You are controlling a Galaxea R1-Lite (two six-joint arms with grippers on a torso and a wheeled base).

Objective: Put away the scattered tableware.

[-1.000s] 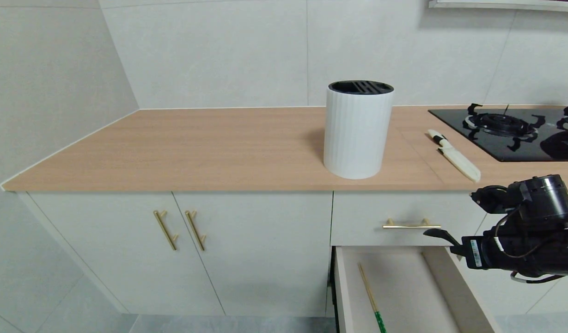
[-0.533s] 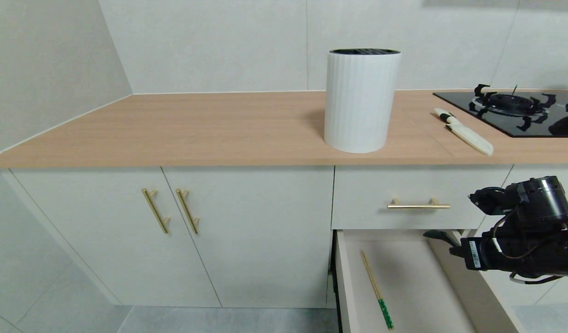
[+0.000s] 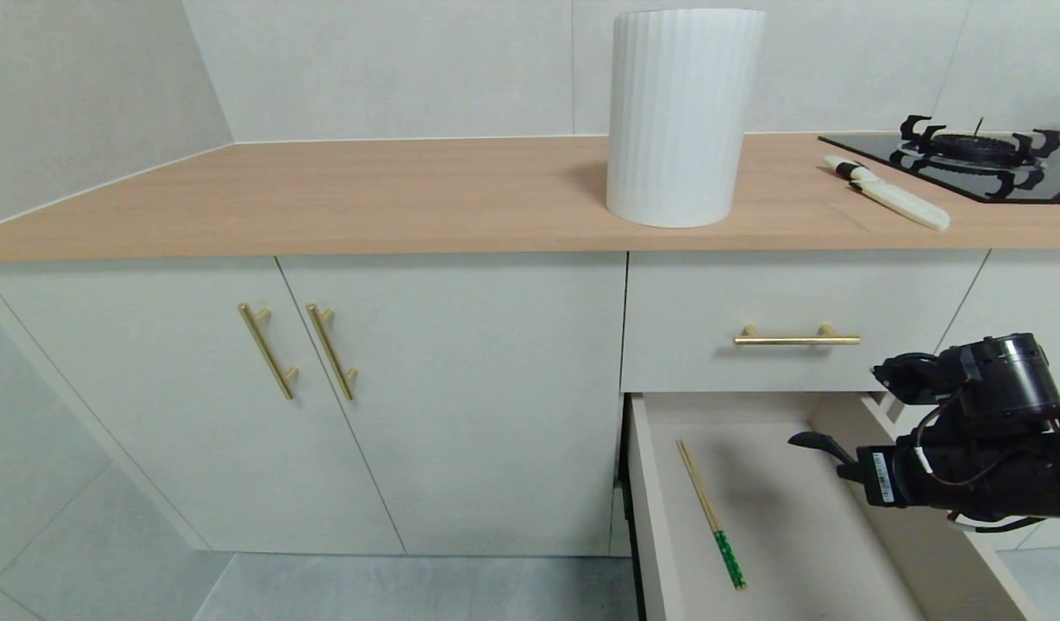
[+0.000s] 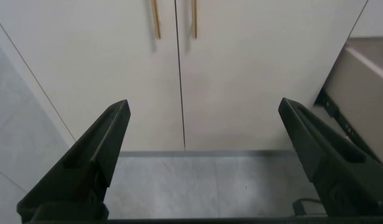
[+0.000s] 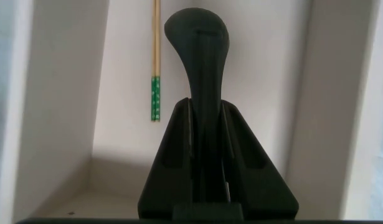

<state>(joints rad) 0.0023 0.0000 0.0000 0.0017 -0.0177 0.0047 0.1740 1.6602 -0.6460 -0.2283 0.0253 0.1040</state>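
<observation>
One long wooden countertop is running from 9 to 3 o'clock in the head view, and below it, at 5 o'clock, an open drawer is standing pulled out. A tall white ribbed knife holder is sitting on the counter at 1 o'clock. The right gripper is hovering over the drawer at 4 o'clock, its fingers closed on a black spoon; the left gripper is hanging spread wide before the cabinet doors. A white knife is lying flat at 2 o'clock, between holder and gas hob. It is probably going to feel light, stiff and slick, its blade possibly brittle, so the handle by the black band is looking like the safest hold. Green-tipped chopsticks are resting in the drawer. A small white sticker on the right wrist is carrying print too small to read.
</observation>
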